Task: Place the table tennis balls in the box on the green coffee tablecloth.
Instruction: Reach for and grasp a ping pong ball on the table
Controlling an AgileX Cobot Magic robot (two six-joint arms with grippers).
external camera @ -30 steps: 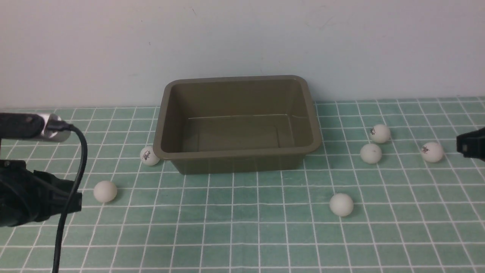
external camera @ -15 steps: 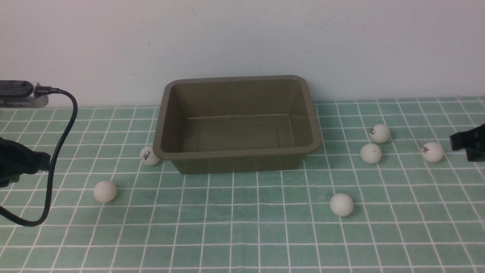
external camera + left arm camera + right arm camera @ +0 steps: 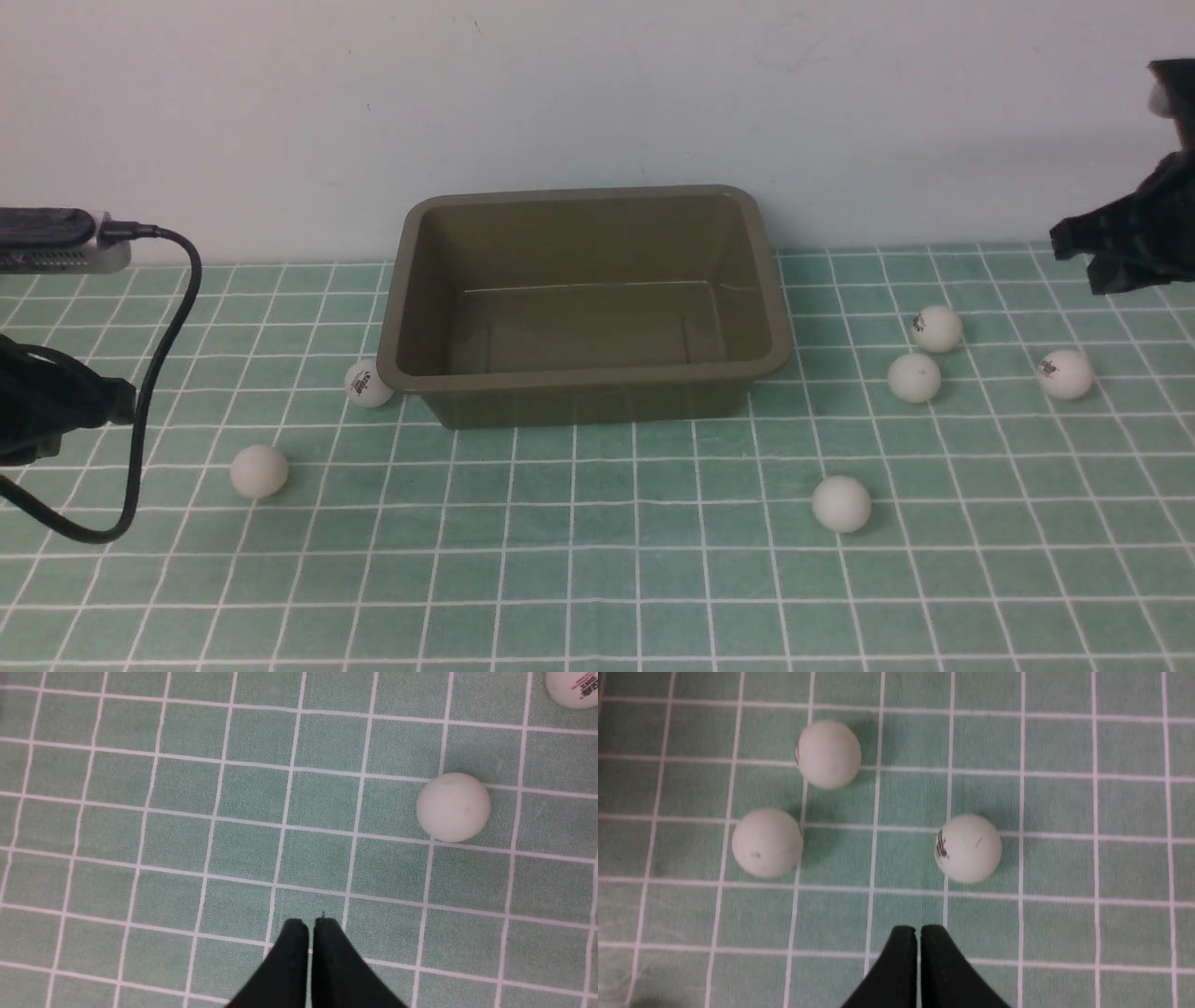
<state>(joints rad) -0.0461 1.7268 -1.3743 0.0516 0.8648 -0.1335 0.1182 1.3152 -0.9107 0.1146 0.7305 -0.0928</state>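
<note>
The olive-brown box (image 3: 579, 407) stands empty at the back middle of the green coffee tablecloth (image 3: 597, 569). Six white table tennis balls lie on the cloth. Two are left of the box (image 3: 370, 384) (image 3: 260, 470), one lies in front to the right (image 3: 841, 504), and three are grouped on the right (image 3: 914, 377) (image 3: 936, 329) (image 3: 1065, 373). My left gripper (image 3: 310, 924) is shut and empty, hovering over bare cloth beside a plain ball (image 3: 453, 807). My right gripper (image 3: 918, 931) is shut and empty above the group of three, nearest the logo ball (image 3: 969, 848).
A black cable (image 3: 159, 392) loops down from the left arm at the left edge. The pale wall (image 3: 597, 93) rises right behind the box. The right arm (image 3: 1120, 238) hangs high at the right edge. A printed ball (image 3: 572, 688) shows in the left wrist view's corner.
The right arm has risen from cloth level beside the rightmost ball to well above it. The left arm drew back to the left edge and lifted. No ball has moved.
</note>
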